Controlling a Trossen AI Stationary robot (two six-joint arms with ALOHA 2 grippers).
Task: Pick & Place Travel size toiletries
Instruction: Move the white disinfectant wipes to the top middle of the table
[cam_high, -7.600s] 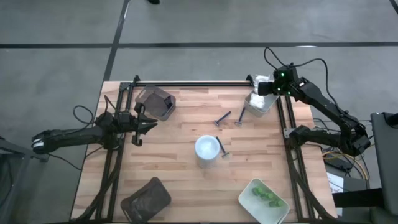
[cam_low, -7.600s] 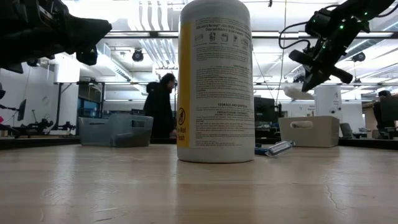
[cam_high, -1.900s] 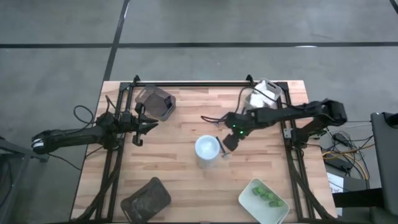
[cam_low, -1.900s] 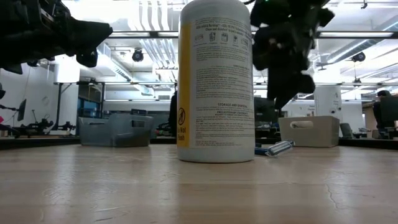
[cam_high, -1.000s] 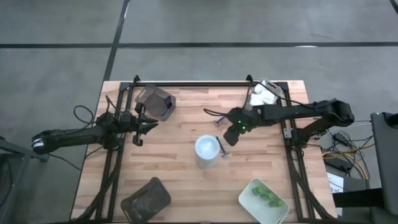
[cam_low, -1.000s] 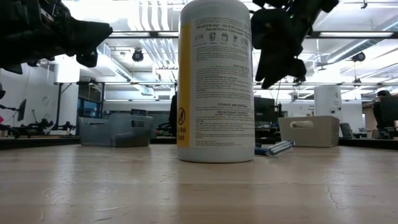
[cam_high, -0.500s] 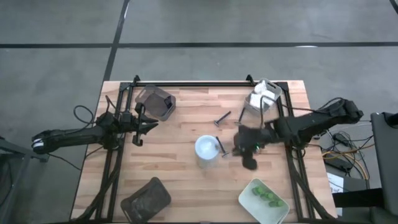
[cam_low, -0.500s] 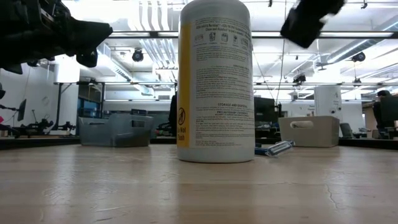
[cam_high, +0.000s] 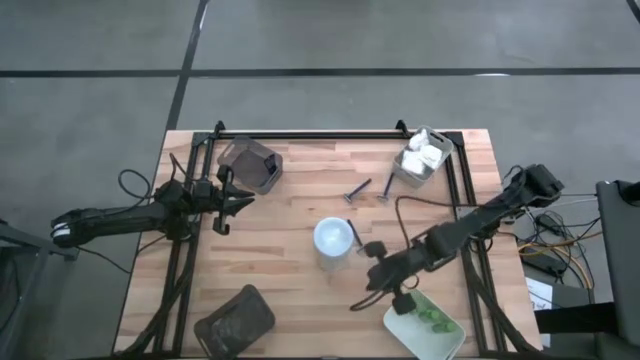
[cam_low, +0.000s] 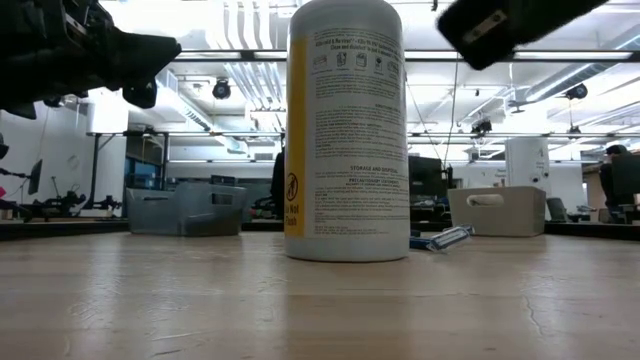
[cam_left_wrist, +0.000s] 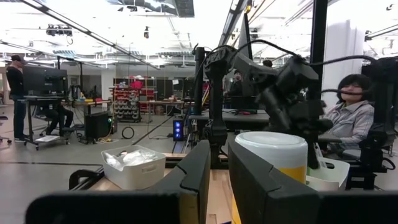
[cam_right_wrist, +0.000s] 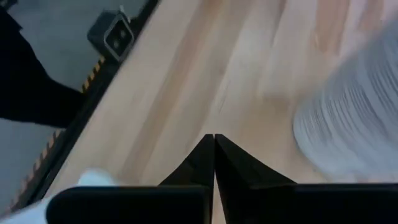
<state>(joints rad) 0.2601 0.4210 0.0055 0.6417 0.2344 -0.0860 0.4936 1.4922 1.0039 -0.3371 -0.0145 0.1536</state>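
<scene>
Right gripper (cam_high: 377, 283) hangs just off the yellow bottle (cam_high: 333, 239), on the side toward the pale tray of green pieces (cam_high: 425, 321), fingers (cam_right_wrist: 214, 163) pinched tight together with nothing between them. Left gripper (cam_high: 222, 203) waits well away from the bottle with a narrow gap at its tips, empty. One razor (cam_high: 358, 238) lies touching the bottle, two more beyond it. I'd judge that razor light, stiff and slick: pinch the dark handle mid-length.

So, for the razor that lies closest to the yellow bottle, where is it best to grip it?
Probably the thin dark handle of the razor, gripped from straight above. It lies flat beside the bottle, so set the fingers across the handle, near the end farther from the bottle.
</scene>
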